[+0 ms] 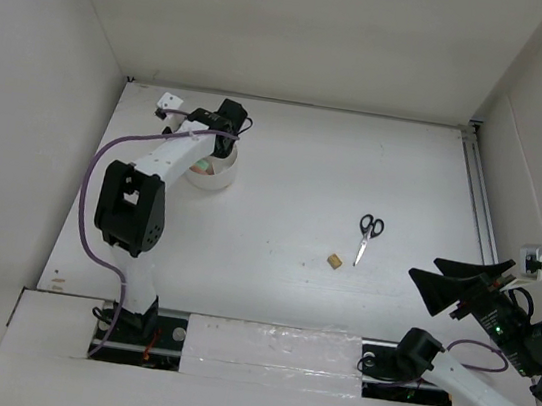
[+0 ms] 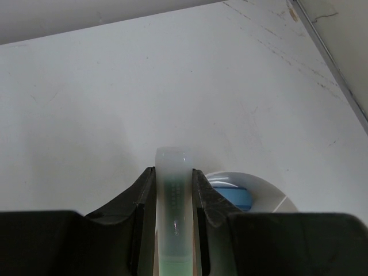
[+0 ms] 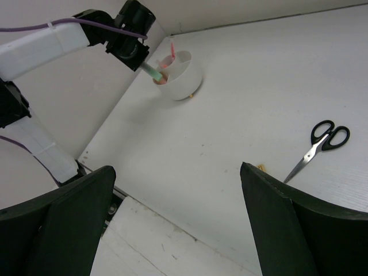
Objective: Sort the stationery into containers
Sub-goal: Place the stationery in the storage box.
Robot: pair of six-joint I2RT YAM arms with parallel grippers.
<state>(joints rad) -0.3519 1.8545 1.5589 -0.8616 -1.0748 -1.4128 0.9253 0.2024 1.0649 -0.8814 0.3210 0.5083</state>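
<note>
My left gripper [image 2: 172,172] is shut on a green highlighter [image 2: 172,198] with a cloudy cap. It hangs over the left rim of the round white cup [image 2: 270,192]. A blue capsule piece [image 2: 233,196] lies inside that cup. In the right wrist view the highlighter [image 3: 152,72] slants down to the cup [image 3: 190,80], where a pink pen [image 3: 172,56] stands. Black-handled scissors [image 1: 369,232] and a tan eraser cube [image 1: 334,261] lie on the table's right half. My right gripper [image 1: 451,284] hovers open and holds nothing, near the front right.
The cup [image 1: 215,181] stands near the back left corner, close to the left wall. A metal rail [image 1: 479,197] runs along the table's right edge. A white ledge [image 1: 271,349] spans the front between the arm bases.
</note>
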